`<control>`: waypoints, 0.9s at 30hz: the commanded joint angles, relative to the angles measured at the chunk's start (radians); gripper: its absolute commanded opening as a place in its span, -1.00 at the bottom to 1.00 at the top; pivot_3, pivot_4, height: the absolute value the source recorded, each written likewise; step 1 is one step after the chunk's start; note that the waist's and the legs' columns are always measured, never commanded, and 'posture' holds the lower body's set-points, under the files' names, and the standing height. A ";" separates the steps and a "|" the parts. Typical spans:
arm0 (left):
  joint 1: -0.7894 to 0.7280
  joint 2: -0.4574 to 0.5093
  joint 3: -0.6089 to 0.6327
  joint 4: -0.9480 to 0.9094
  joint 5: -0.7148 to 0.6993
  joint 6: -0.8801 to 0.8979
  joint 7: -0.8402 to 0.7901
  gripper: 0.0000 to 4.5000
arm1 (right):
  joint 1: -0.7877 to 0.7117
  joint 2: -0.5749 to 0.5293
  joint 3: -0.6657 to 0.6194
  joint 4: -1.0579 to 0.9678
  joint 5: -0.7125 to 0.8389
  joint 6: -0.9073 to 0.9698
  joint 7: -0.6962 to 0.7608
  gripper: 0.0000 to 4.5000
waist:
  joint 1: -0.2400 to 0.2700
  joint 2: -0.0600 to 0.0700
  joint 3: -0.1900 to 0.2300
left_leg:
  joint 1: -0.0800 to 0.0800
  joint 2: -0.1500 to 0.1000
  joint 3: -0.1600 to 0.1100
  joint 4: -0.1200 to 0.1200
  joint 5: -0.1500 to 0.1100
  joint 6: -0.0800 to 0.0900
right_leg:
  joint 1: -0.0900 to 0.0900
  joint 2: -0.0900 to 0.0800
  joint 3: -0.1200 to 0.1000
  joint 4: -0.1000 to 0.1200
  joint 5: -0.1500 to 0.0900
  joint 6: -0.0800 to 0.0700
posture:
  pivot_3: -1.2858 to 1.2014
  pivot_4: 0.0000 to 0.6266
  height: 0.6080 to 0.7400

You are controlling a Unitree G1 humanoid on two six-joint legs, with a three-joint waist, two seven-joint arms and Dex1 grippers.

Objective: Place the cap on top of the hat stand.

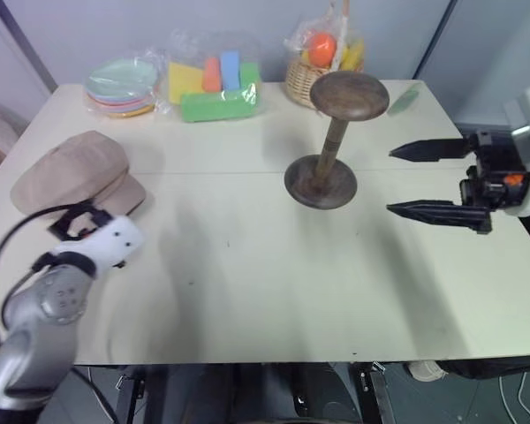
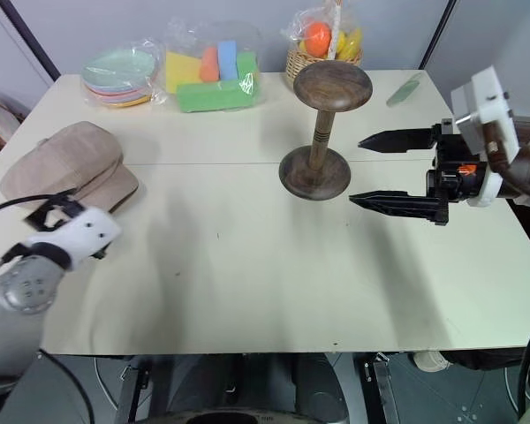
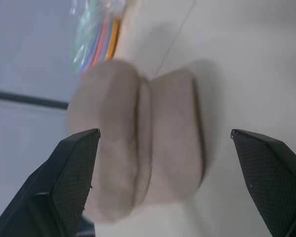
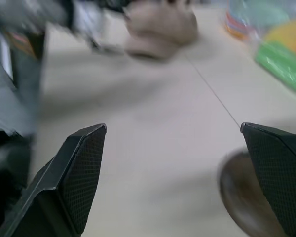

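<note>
Near table's left edge, cap unheld.

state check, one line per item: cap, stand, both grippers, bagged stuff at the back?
cap: flat on the table, not held
hat stand: upright, top bare
left gripper: open, facing the cap, empty
right gripper: open, beside the stand, empty
plates: stacked, bagged
foam blocks: bagged
basket: upright, filled, wrapped

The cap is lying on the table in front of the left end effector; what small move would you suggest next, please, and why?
Probably ease the left end effector forward onto the cap: its fingers are open, and the cap lies just ahead, ungrasped.
</note>
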 commanded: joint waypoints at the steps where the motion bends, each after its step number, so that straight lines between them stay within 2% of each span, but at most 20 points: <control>1: -0.103 -0.044 -0.101 0.084 0.100 0.004 0.028 0.98 | -0.045 -0.024 -0.083 -0.098 0.191 0.101 -0.079 1.00 | 0.004 0.000 0.000 | 0.000 0.000 0.000 0.000 0.000 0.000 | 0.000 0.000 0.000 0.000 0.000 0.000 | 0.03 -0.52 1.00; 5: -0.226 -0.106 -0.146 0.243 0.176 0.064 0.069 0.98 | -0.109 -0.032 -0.112 -0.111 0.327 0.160 -0.204 1.00 | 0.004 -0.002 0.000 | -0.001 -0.001 0.000 0.001 0.000 0.000 | 0.000 -0.001 -0.001 0.000 0.000 0.000 | 0.03 -0.52 1.00; 10: -0.294 -0.147 -0.144 0.403 0.192 0.055 0.120 0.98 | -0.114 -0.053 -0.142 -0.127 0.419 0.179 -0.293 1.00 | 0.004 -0.002 0.000 | -0.002 0.000 -0.001 0.000 0.000 0.000 | -0.002 -0.001 -0.001 0.000 0.000 0.000 | 0.03 -0.52 1.00; 17: -0.368 -0.176 -0.127 0.600 0.171 0.021 0.189 0.98 | -0.094 -0.068 -0.144 -0.143 0.455 0.163 -0.344 1.00 | 0.003 -0.001 -0.001 | -0.002 0.000 -0.001 0.001 0.000 0.000 | -0.003 -0.001 0.000 0.002 0.001 0.001 | 0.03 -0.52 1.00; 26: -0.408 -0.186 -0.100 0.710 0.149 -0.015 0.234 0.98 | -0.084 -0.061 -0.117 -0.139 0.432 0.129 -0.359 1.00 | 0.002 -0.001 -0.001 | -0.001 0.000 -0.001 0.001 0.000 0.000 | -0.003 -0.001 0.000 0.003 0.001 0.001 | 0.03 -0.52 1.00; 27: -0.407 -0.182 -0.094 0.724 0.142 -0.025 0.239 0.88 | -0.084 -0.060 -0.114 -0.138 0.430 0.124 -0.360 1.00 | 0.002 -0.001 -0.001 | -0.001 0.000 -0.001 0.001 0.000 0.000 | -0.003 -0.001 0.000 0.004 0.001 0.001 | 0.03 -0.52 1.00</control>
